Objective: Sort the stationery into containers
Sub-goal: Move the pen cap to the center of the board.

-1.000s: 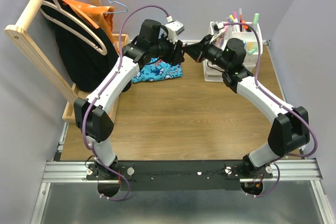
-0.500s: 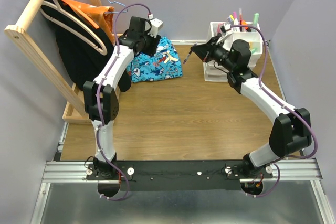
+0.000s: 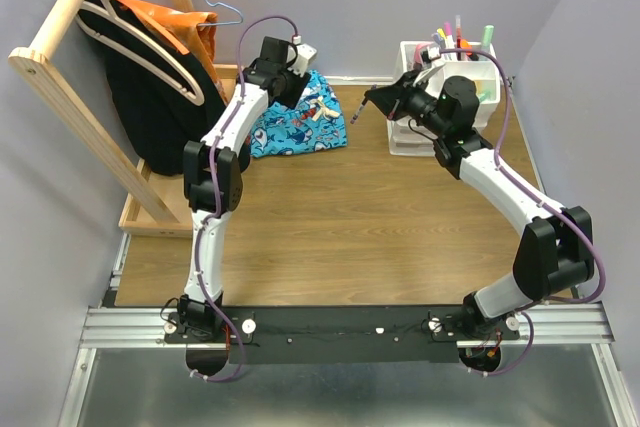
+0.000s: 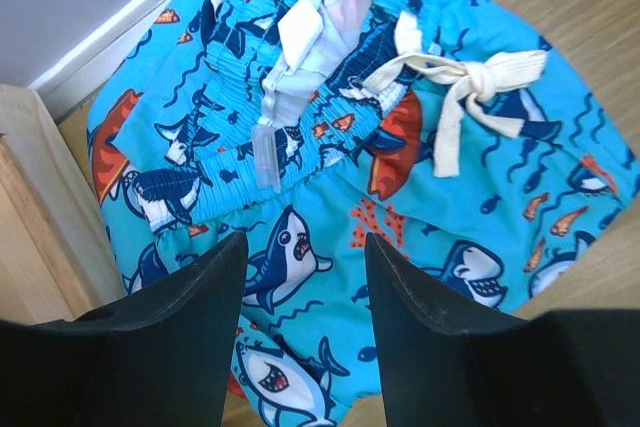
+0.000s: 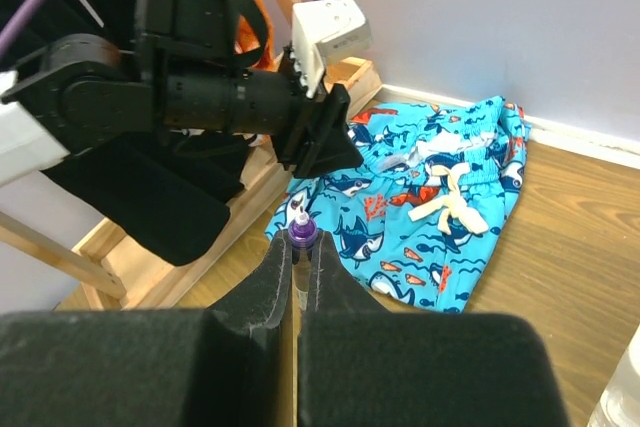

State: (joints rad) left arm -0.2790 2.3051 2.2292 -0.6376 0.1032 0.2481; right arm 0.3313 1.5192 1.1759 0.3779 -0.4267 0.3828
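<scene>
Progress: several pens (image 3: 458,32) already stand upright in the top compartments of the organiser (image 3: 408,49), upper right of the top view. One item outstanding that I can see: a purple-tipped pen (image 5: 302,235), pinched between the nearly closed fingers of the right gripper (image 5: 300,252), left of the organiser and not yet over a compartment. No other loose stationery shows on the wood, though the arms hide some of it. Left gripper (image 4: 300,257) about half open, holding nothing, above the blue shark-print shorts (image 4: 430,197).

View notes: right wrist shows the grip and tip colour, where the top view gives only a thin dark sliver. Only the top view shows more than an edge of the organiser. Left wrist confirms the bare gap between its fingers.
</scene>
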